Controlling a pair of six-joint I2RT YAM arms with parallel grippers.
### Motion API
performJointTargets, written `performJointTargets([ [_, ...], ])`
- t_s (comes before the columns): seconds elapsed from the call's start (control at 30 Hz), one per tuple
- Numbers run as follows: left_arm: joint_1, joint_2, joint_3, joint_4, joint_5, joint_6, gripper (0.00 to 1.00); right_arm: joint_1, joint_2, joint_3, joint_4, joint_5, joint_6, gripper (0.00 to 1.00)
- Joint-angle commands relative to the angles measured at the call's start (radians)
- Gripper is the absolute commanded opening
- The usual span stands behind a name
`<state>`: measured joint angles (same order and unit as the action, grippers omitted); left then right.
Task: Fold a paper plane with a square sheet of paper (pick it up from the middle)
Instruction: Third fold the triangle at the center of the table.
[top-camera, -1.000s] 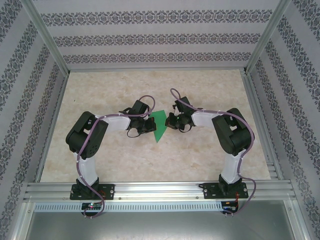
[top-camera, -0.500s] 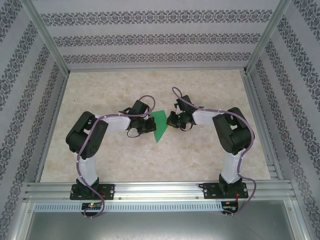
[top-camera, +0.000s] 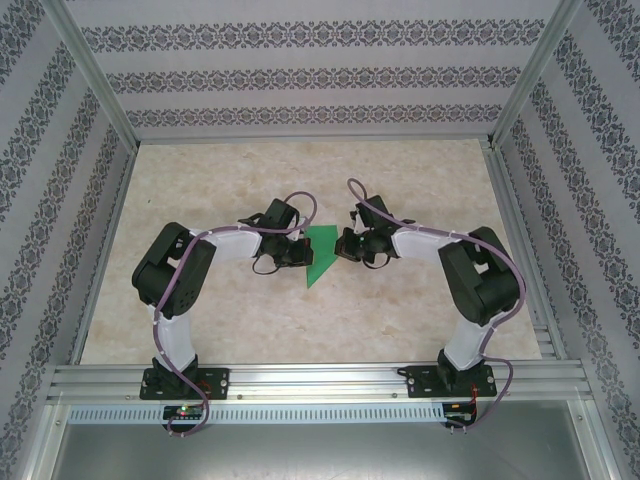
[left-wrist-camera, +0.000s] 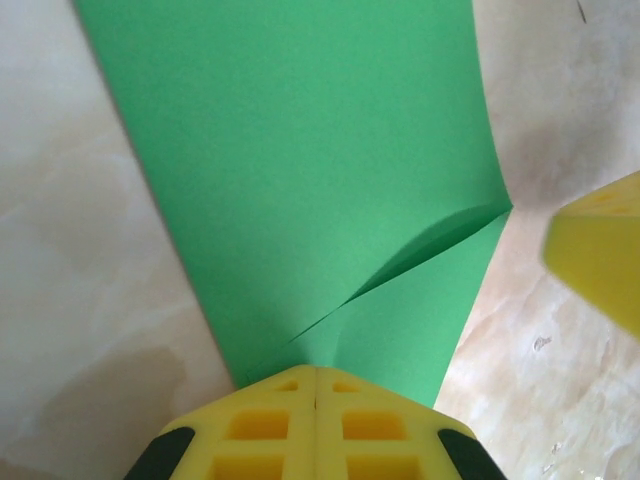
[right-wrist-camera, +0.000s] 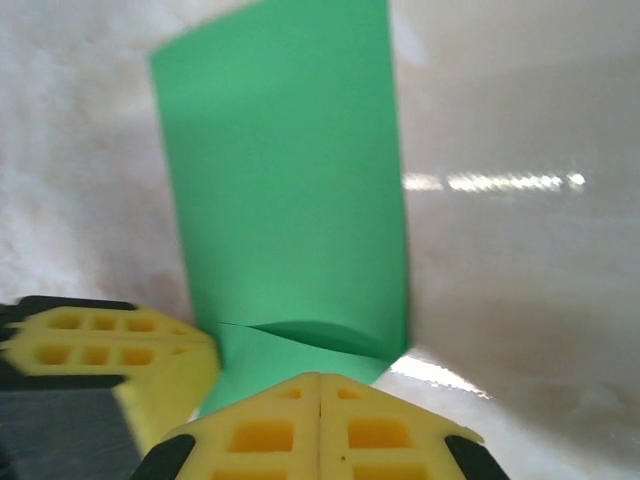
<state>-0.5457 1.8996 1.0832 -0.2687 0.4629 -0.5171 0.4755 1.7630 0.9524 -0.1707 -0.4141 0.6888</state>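
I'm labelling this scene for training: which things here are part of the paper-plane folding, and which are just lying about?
In the job: folded green paper; left gripper and right gripper, both shut on it.
Just surroundings: marbled table; patterned walls; metal frame.

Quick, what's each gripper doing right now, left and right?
Left gripper: jaws closed, pinching the green paper.
Right gripper: jaws closed, pinching the same green paper from the other side.
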Motion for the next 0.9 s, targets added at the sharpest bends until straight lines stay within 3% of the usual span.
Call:
performJointTargets([
  [0.0,-0.01,0.017,0.045,-0.071,-0.008,0.1,0.04,0.009,-0.03,-0.009,0.072,-0.029,0.005,0.07],
  [0.23,-0.01,0.027,0.059,-0.08,-0.051,0.088,0.05,0.093,0.038,-0.035,0.147,-0.084,0.049,0.06],
  [0.5,-0.01,0.023,0.084,-0.071,-0.027,0.074,0.07,0.101,0.083,-0.052,0.173,-0.092,0.074,0.05],
  [0.7,-0.01,-0.023,0.069,-0.032,-0.007,0.019,0.14,0.097,0.095,-0.06,0.16,-0.066,0.079,0.05],
  [0.87,-0.02,-0.144,-0.046,0.078,-0.031,-0.084,0.2,0.091,0.079,-0.076,0.183,-0.045,0.101,0.05],
])
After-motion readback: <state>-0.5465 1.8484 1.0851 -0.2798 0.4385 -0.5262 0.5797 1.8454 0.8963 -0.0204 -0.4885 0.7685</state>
